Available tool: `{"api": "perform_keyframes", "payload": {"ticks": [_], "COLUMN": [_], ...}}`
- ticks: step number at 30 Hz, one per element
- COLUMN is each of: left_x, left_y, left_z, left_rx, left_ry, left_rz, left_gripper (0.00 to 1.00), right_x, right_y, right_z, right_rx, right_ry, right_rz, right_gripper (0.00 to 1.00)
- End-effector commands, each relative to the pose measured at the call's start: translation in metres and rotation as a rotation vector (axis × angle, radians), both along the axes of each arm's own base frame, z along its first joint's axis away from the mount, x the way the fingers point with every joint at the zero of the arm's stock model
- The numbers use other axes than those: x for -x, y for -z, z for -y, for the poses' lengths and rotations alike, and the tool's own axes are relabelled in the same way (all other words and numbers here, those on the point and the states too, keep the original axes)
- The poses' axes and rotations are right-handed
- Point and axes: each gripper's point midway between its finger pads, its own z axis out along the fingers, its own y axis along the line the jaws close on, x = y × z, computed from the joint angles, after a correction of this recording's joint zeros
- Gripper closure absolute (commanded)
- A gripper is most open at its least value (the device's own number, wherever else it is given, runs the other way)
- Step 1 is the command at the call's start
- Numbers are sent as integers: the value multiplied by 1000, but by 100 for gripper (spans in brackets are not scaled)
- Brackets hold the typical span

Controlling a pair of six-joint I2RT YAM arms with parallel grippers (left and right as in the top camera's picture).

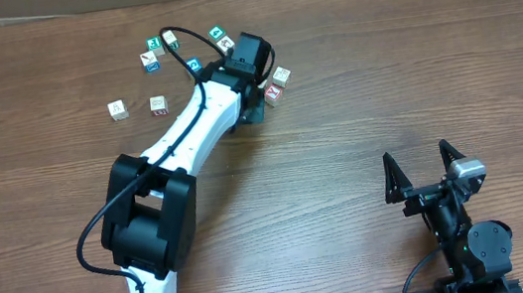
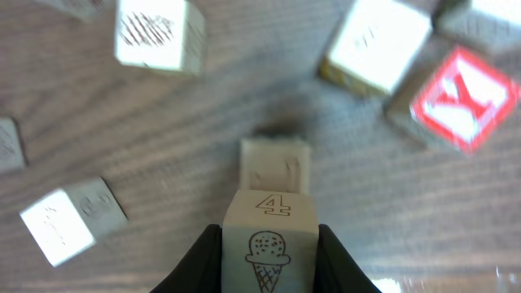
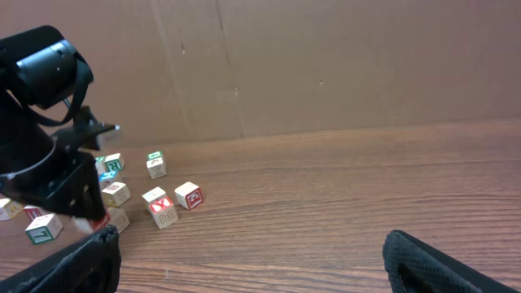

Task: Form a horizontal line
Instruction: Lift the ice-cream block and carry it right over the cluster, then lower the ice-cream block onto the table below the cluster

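Observation:
My left gripper [image 1: 255, 107] [image 2: 269, 248] is shut on a pale cube [image 2: 269, 213] with an ice cream cone and a "4" on it. Another pale cube [image 2: 274, 165] lies on the table just beyond it; I cannot tell if they touch. A red "Y" cube [image 2: 464, 98] [image 1: 274, 93] and a pale cube [image 2: 374, 45] [image 1: 281, 74] sit to the right. No touching row of cubes shows in any view. My right gripper [image 1: 424, 168] [image 3: 252, 264] is open and empty near the front right.
Loose cubes lie scattered at the back left of the wooden table: two pale ones [image 1: 117, 109] [image 1: 157, 104], blue and green-edged ones [image 1: 151, 60] [image 1: 217, 34]. A cardboard wall [image 3: 326, 65] stands behind the table. The left arm [image 1: 189, 125] crosses the middle.

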Motion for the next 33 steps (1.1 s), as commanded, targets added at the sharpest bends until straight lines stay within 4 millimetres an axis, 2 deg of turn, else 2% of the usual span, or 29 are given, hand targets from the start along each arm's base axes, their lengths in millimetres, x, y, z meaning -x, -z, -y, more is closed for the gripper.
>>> {"api": "perform_keyframes", "payload": {"ticks": [1,3,8,17,21,24,27,31,33], "left_x": [-19,-18,-2,58,87,109,125,137,142], "left_y": [-15,-28,-72,-156,-183,-194,-196,-184,-170], "left_z": [-10,-7,-4,-32,-46,-56,-63,-63,-63], "left_rx": [7,36,89,130,139,143,146,123,104], "left_ry": [-45,-40,-37,-126,-156,-198,-245,-257,-268], "left_rz": [52,37,3,19,23,4,-18,-65,-94], "left_gripper": [83,85,80,80,81,83,87,87,85], "right_x": [0,0,0,0,0,0,0,0,0], "right_y": [2,2,2,2,2,2,2,2,2], "right_z": [2,2,2,2,2,2,2,2,2], "right_rx": [3,3,3,3,3,3,3,3,3], "right_ry": [9,9,9,9,9,9,9,9,9], "right_rz": [2,2,2,2,2,2,2,2,2], "right_gripper": [0,0,0,0,0,0,0,0,0]}}
